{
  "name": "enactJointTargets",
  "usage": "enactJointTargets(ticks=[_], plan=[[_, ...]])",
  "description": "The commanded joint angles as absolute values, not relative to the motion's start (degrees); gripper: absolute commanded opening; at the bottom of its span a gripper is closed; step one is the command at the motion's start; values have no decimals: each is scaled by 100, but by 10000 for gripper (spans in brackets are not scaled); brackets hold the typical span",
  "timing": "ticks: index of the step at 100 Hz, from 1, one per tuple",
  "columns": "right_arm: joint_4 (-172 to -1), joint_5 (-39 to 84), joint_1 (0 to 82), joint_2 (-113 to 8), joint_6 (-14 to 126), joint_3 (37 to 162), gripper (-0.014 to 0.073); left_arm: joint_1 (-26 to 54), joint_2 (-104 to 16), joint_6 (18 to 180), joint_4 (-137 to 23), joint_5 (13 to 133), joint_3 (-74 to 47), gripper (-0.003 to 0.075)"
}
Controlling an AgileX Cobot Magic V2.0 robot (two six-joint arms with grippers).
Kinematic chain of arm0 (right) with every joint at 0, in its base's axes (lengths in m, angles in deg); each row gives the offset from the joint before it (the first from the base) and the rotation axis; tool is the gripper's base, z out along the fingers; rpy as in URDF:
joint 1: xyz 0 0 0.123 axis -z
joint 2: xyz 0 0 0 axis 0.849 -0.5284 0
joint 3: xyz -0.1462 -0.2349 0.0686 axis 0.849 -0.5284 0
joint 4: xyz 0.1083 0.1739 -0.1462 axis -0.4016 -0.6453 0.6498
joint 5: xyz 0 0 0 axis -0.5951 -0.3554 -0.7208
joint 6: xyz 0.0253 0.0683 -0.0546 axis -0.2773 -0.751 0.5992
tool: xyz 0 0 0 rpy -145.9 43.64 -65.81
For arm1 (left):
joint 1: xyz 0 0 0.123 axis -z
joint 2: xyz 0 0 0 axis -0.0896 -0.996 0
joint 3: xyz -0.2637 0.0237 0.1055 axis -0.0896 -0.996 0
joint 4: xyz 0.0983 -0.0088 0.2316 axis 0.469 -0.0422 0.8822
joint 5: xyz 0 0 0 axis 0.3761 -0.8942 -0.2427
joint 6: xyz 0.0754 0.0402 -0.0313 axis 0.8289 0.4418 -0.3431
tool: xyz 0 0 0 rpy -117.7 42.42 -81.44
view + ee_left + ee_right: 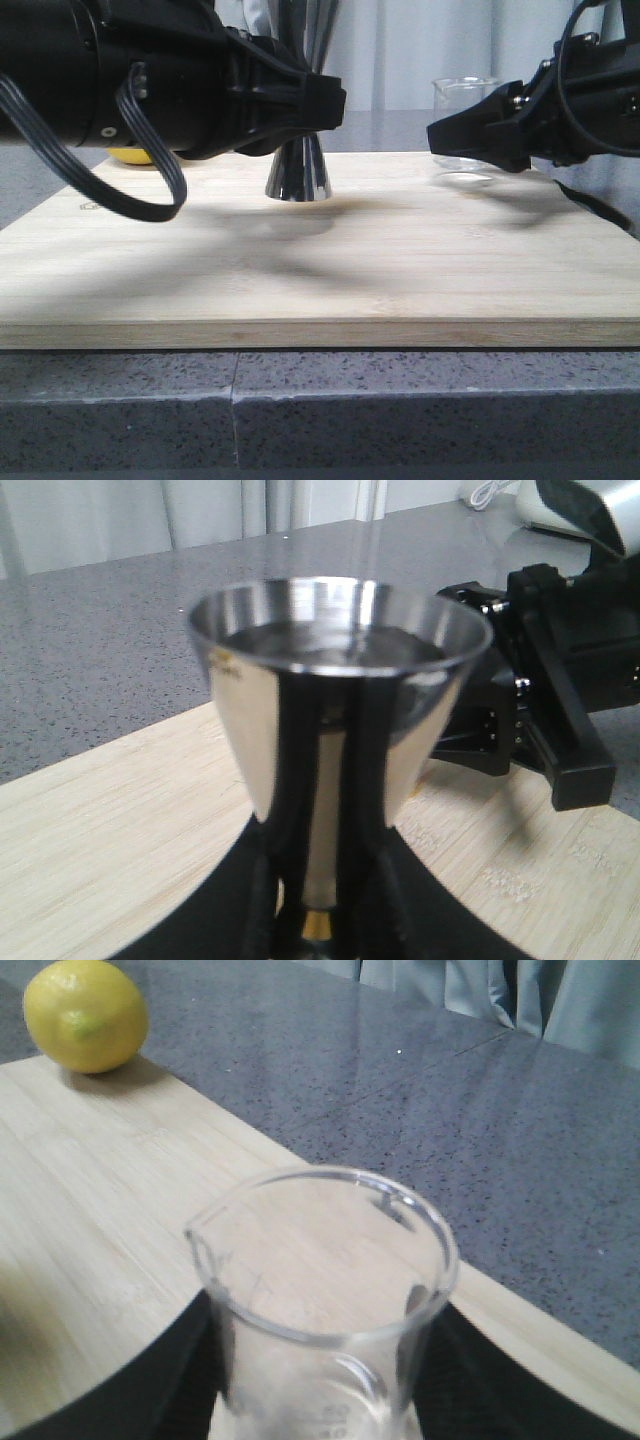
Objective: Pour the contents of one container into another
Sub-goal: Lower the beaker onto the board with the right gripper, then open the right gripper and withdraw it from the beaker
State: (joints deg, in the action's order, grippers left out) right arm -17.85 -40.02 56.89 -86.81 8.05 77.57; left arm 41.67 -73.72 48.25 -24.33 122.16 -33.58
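The steel hourglass jigger point(298, 172) stands on the wooden board point(320, 270), left of centre. My left gripper point(322, 102) is shut on its narrow waist. In the left wrist view the jigger's upper cone point(340, 700) fills the middle, with black fingers point(275, 910) on either side of the gold band point(318, 923). The clear glass beaker point(465, 98) is at the right, upright, with my right gripper point(468, 135) shut on its wall. Its lip and faint marks show close up as the beaker point(320, 1290) in the right wrist view. I cannot tell whether its base touches the board.
A yellow lemon point(85, 1015) lies at the board's far left corner, mostly hidden behind my left arm as the lemon point(130, 156) in the front view. A grey speckled counter point(320, 410) surrounds the board. The left arm sits close beside the jigger.
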Motion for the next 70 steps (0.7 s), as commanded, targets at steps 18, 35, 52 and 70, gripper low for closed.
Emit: enactJointTargets(ticks=[18,35,52,70], plan=[[-2092,-4500,5726,-8697,1110,7874,196,4197,-7119,4788,-2460,12753,-3172,-19],[-2092,-4500,5726,-8748,1110,7874,196,4197,-7119,4788,-2460,12753,-3172,-19],[-2092,-4372,5726,-8748,1110,7874,196,4197,-7119,4788,-2460,12753,-3172,-19],[-2092,-4151,5726,-8748,1110,7874,197,4197,-7119,4788,-2460,12753,-3172,-19]])
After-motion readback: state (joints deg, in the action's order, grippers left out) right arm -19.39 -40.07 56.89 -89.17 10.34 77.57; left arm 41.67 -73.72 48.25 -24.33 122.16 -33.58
